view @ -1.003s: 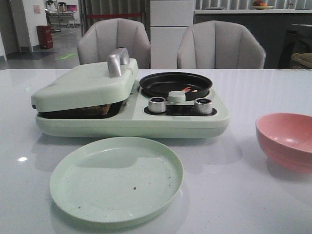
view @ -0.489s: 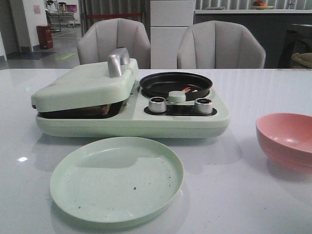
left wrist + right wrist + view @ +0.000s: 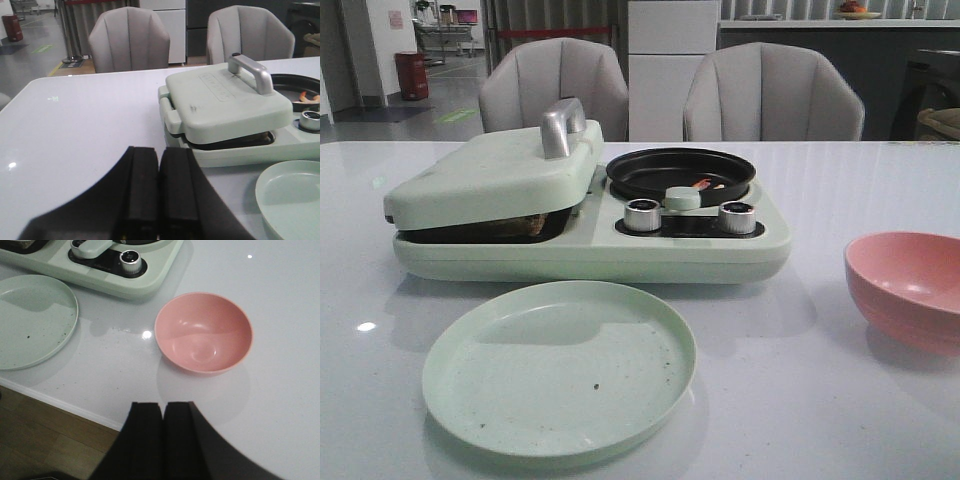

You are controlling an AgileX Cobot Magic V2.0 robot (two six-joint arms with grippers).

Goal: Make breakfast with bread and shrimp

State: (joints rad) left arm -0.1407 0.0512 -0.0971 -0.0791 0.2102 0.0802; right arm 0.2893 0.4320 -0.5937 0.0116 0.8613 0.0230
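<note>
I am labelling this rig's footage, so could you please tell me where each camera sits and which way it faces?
Front view: low at the table's near edge, looking forward over the green plate to the breakfast maker and chairs; no robot parts show.
Left wrist view: on the left arm, facing the maker's closed lid; the left gripper, fingers together, shows.
Right wrist view: on the right arm, looking down at the pink bowl; the right gripper, fingers together, shows.
All three share the plate and maker.

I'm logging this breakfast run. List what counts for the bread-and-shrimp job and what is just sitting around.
Belongs to the job:
- bread, glimpsed under the press lid
- shrimp in the black pan
- green plate, empty
- left gripper and right gripper, both shut

Just lying about:
- pink bowl, empty
- two grey chairs
</note>
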